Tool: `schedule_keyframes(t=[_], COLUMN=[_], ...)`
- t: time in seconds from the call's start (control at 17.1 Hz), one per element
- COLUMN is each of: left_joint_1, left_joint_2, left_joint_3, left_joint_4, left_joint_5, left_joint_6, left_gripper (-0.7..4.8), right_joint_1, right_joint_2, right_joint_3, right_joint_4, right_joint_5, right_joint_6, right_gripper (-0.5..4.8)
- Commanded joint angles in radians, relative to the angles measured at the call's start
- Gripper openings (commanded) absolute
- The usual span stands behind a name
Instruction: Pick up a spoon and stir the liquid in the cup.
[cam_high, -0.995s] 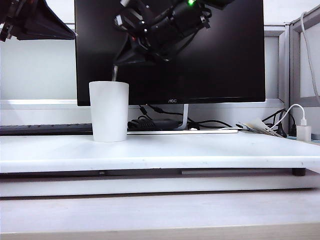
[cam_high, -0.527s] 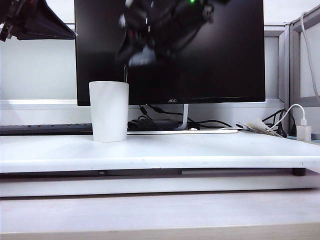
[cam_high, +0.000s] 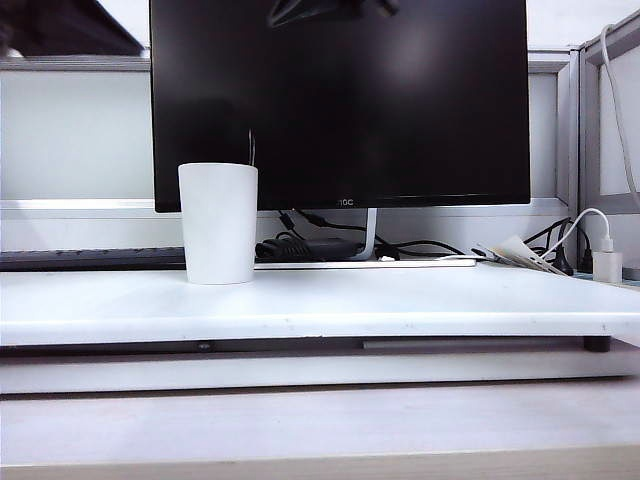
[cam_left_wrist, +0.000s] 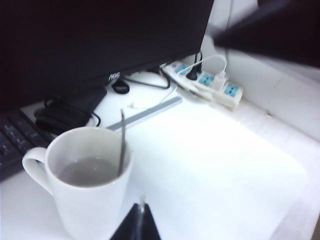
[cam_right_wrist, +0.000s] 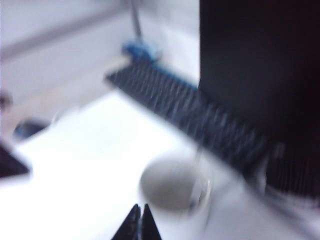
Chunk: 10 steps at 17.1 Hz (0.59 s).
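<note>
Both my left gripper (cam_left_wrist: 140, 220) and right gripper (cam_right_wrist: 139, 222) show pinched, empty jaws above the cup (cam_left_wrist: 87, 180). The spoon (cam_left_wrist: 121, 145) leans inside; descending blind, I risk tipping it.

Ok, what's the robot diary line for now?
spoon: standing in cup, unheld | right gripper: fingers shut, empty, high above cup | left gripper: fingers shut, empty, up left of cup
</note>
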Motion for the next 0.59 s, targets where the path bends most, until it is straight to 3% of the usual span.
schedule_keyframes(t=[0.06, 0.23, 0.35, 0.47, 0.59], left_joint_1=[0.000, 0.000, 0.000, -0.002, -0.002], left_joint_2=[-0.140, -0.331, -0.464, -0.572, -0.722], left_joint_3=[-0.111, -0.241, -0.319, -0.383, -0.470], left_joint_4=[0.017, 0.051, 0.056, 0.080, 0.084], left_joint_5=[-0.028, -0.098, -0.200, -0.293, -0.355], left_joint_6=[-0.032, -0.088, -0.171, -0.243, -0.243], left_gripper=[-0.05, -0.05, -0.05, -0.05, -0.05], right_joint_1=[0.023, 0.043, 0.094, 0.147, 0.192], right_joint_2=[-0.126, -0.319, -0.488, -0.575, -0.653], right_joint_3=[-0.148, -0.411, -0.616, -0.713, -0.782], right_joint_4=[0.007, 0.147, 0.286, 0.328, 0.328], right_joint_5=[0.027, 0.122, 0.282, 0.362, 0.412], right_joint_6=[-0.001, 0.066, 0.100, 0.106, 0.108], right_gripper=[-0.06, -0.06, -0.06, -0.06, -0.06])
